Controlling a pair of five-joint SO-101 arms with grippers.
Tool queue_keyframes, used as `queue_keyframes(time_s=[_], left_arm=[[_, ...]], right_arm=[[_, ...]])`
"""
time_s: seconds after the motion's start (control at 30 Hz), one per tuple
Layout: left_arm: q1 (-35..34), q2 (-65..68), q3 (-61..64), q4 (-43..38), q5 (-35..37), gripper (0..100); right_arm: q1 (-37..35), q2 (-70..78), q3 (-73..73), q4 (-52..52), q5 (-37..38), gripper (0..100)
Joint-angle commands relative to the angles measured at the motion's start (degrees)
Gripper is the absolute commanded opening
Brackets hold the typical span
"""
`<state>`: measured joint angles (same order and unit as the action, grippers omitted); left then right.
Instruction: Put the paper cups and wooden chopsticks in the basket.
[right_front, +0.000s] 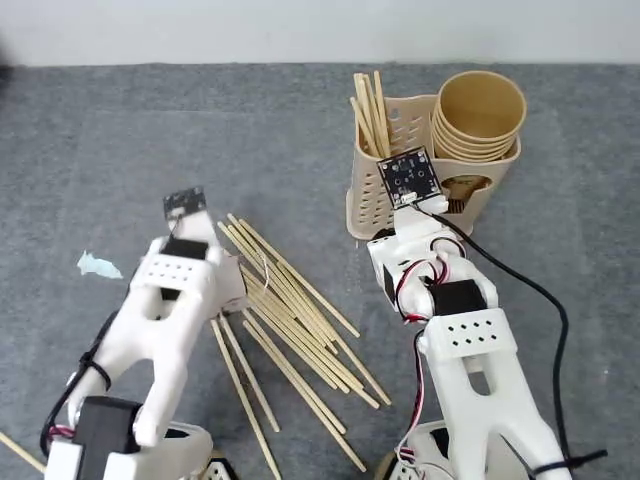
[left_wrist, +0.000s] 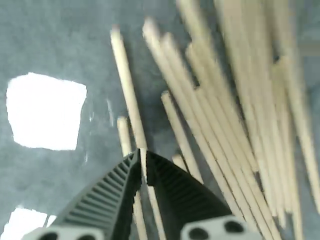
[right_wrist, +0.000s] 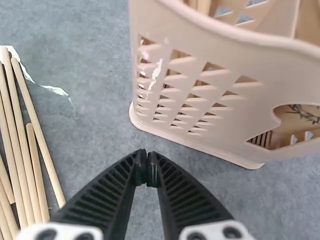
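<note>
Grey, carpet-like cloth covers the bench (right_front: 120, 130), and a pale wall runs along its far edge. At the far right we see a beige plastic basket (right_front: 372, 205) with slotted walls and two compartments. In the compartment toward the bench's middle, a bundle of upright chopsticks (right_front: 368, 110) leans with its tips above the rim. In the other compartment, a nested stack of paper cups (right_front: 480, 115) sits tilted with its mouth facing up.

Near the middle of the bench, the loose chopsticks (right_front: 300, 320) lie in a slanting heap, most of them side by side and a few crossing. They are well apart from the basket.

The white left arm (right_front: 165, 320) stands at the near left and bends over the heap's near-left edge. In its wrist view, we see the left claw (left_wrist: 143, 160) closed, its black ridged jaws over a single chopstick (left_wrist: 127, 85) at the outer side of the heap. A pale scrap (right_front: 98, 265) lies on the cloth just beyond that arm.

The white right arm (right_front: 455, 330) stands at the near right and points toward the basket. The right claw (right_wrist: 146, 167) has its jaws pressed together on nothing, just in front of the basket's lower wall and above bare cloth. A black cable (right_front: 540, 300) trails along this arm.
</note>
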<state>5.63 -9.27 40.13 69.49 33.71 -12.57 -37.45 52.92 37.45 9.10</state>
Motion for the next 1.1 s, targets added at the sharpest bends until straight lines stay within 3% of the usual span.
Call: queue_keyframes(time_s=[0.0,0.2,0.37,0.5,0.7,1.07], left_arm=[[0.62,-1.14,-9.27,6.42,0.62,1],[0.62,-1.14,-13.76,13.27,0.35,1],[0.62,-0.62,-10.33,13.10,0.18,2],[0.62,-0.53,-7.96,6.95,0.26,5],[0.70,-0.53,-6.20,0.44,0.44,22],[0.70,-0.44,6.55,-14.33,2.37,14]], right_arm=[[0.57,-1.71,-0.53,-0.57,-0.09,1.1],[0.57,-1.71,-0.53,-0.57,-0.09,1.2],[0.57,-1.71,-0.53,-0.57,-0.09,1.2],[0.57,-1.71,-0.53,-0.57,-0.09,1.2],[0.57,-1.71,-0.53,-0.57,-0.09,1.2],[0.40,-1.71,-0.53,-0.57,-0.09,1.2]])
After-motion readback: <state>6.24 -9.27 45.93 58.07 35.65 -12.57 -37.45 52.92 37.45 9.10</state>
